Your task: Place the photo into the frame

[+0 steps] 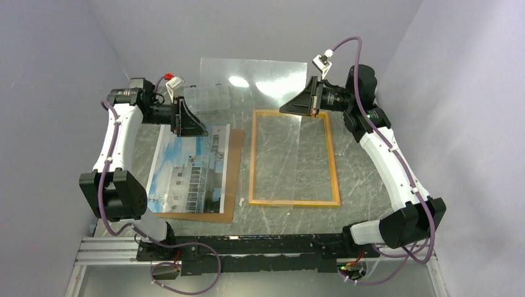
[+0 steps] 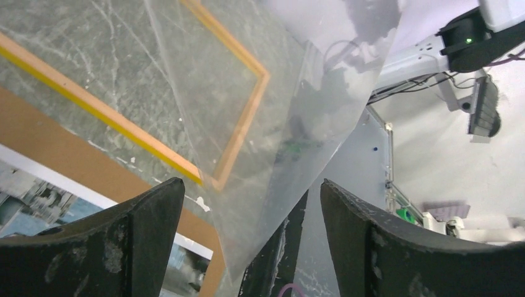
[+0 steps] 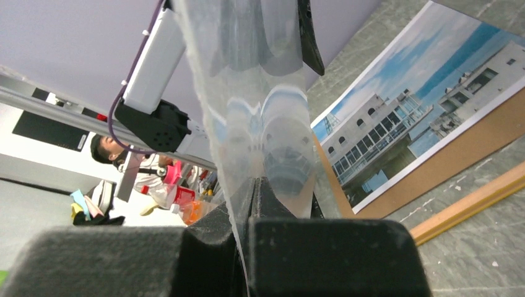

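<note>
On the grey marbled table (image 1: 285, 213) we count, from overhead, one photo (image 1: 192, 164) of a white building under blue sky, lying flat on one brown backing board (image 1: 233, 179). Just to its right lies one frame (image 1: 294, 202) with a yellow-orange border, flat, the marble showing through it. One clear sheet (image 1: 254, 77) stands tilted over the frame's far end, and one clear compartment box (image 1: 207, 98) sits at the back. The left gripper (image 1: 190, 124) hangs over the photo's far edge. Only its wrist view shows the fingers (image 2: 148, 241) spread wide and gripping nothing (a corner of the sheet shows in the gap, touching neither finger). The right gripper (image 1: 298, 102) is at the sheet's edge, and its own camera alone shows the fingers (image 3: 322, 260) pressed together on that sheet, with blue and white reflections on it.
</note>
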